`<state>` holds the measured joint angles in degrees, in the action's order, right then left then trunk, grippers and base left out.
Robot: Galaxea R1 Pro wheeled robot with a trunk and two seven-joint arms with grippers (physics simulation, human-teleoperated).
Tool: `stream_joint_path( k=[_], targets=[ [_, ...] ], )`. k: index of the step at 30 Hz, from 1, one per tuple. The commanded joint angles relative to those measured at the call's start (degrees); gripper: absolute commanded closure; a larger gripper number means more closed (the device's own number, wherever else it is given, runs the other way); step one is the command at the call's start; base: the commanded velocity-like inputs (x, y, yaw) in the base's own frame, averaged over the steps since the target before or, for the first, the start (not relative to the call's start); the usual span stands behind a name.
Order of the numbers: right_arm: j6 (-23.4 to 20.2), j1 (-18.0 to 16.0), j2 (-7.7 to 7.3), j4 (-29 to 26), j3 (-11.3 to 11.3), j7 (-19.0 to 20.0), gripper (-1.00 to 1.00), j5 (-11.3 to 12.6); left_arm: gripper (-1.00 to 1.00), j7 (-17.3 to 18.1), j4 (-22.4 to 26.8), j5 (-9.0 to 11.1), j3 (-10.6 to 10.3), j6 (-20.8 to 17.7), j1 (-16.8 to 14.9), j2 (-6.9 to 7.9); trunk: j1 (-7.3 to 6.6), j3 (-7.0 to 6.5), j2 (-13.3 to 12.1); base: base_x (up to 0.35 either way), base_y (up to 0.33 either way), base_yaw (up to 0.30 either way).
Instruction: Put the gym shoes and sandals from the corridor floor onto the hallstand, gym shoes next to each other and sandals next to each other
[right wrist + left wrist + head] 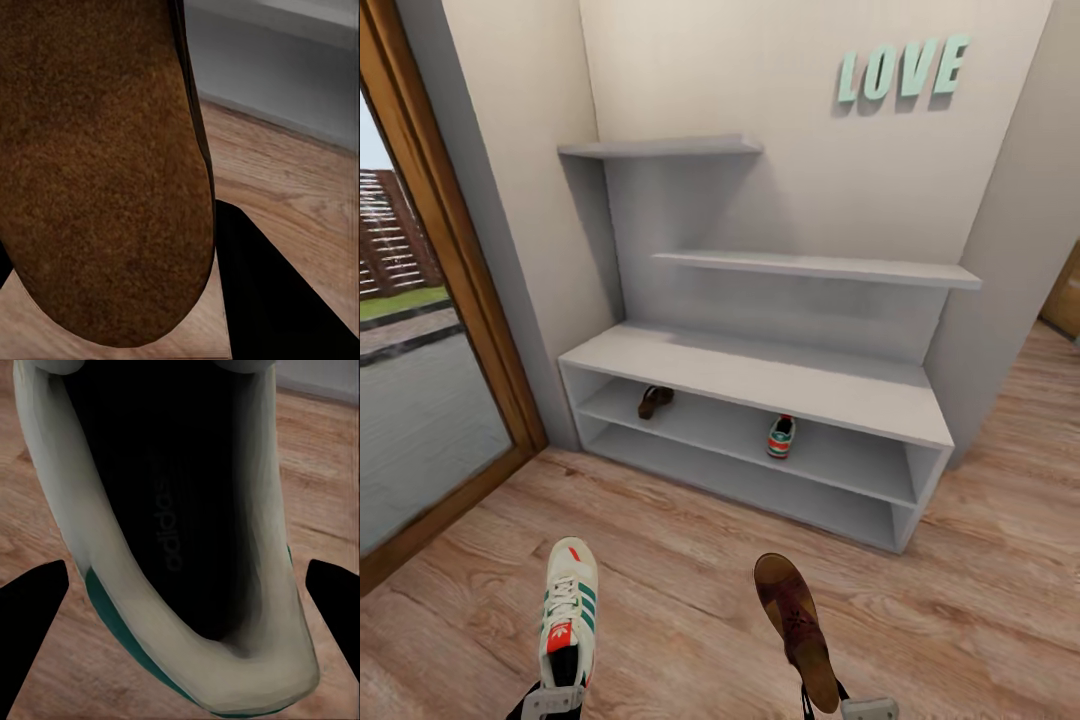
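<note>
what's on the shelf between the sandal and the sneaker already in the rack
Nothing: in the head view, the shelf stretch between the sandal and the gym shoe inside the hallstand is bare grey board.

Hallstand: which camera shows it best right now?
The head view: the whole hallstand shows, a sandal and a gym shoe on its upper open shelf. The right wrist view catches a grey strip; the left wrist view a corner.

Matt grey rack, wood-grain floor, leather and suede footwear

The light grey hallstand [760,375] looks smooth and matt; the light brown plank floor [960,600] shows wood grain; the brown sandal [97,165] at 5 o'clock has a rough, suede-like insole; the white gym shoe [567,610] at 7 o'clock looks smooth, leathery.
</note>
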<state>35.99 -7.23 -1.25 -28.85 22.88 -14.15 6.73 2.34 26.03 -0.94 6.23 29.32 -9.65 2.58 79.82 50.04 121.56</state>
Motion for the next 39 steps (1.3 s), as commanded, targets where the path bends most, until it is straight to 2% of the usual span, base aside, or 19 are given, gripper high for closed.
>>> stream_joint_path(
  k=[1, 9, 24, 39],
  targets=[
    [0.2, -0.1, -0.06, 0.0, 0.5, -0.1, 1.00, 0.7, 1.00, 0.2, 0.0, -0.1, 0.3, 0.2, 0.0, -0.03, -0.01, 0.05, 0.0, 0.000, 0.000, -0.266],
    [0.2, -0.1, -0.06, -0.1, 0.5, -0.1, 1.00, 0.7, 1.00, 0.2, 0.0, -0.1, 0.3, 0.1, 0.0, -0.03, -0.01, 0.05, 0.0, 0.049, 0.000, -0.266],
    [0.2, -0.1, -0.06, 0.0, 0.5, -0.1, 1.00, 0.7, 1.00, 0.2, 0.1, 0.1, 0.3, 0.1, 0.0, -0.03, -0.01, 0.05, 0.0, 0.261, 0.000, -0.266],
    [0.2, -0.1, -0.06, 0.0, 0.5, -0.1, 1.00, 0.7, 1.00, 0.2, 0.1, 0.1, 0.3, 0.1, 0.0, -0.03, -0.01, 0.05, 0.0, 0.013, 0.000, -0.266]
  ],
)
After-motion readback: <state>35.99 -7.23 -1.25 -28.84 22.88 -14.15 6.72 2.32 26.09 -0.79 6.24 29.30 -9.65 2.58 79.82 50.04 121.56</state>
